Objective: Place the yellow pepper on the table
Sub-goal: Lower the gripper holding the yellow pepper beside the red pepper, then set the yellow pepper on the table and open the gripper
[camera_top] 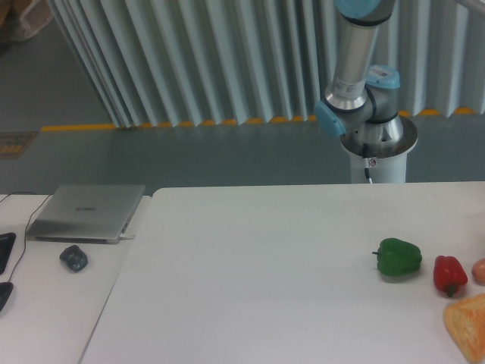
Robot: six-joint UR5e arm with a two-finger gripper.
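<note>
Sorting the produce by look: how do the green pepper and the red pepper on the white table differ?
The green pepper is wider and squatter; the red pepper is narrower and taller. The green one sits further left, its stem pointing left; the red one lies nearer the right edge. Both rest on the table, apart.
</note>
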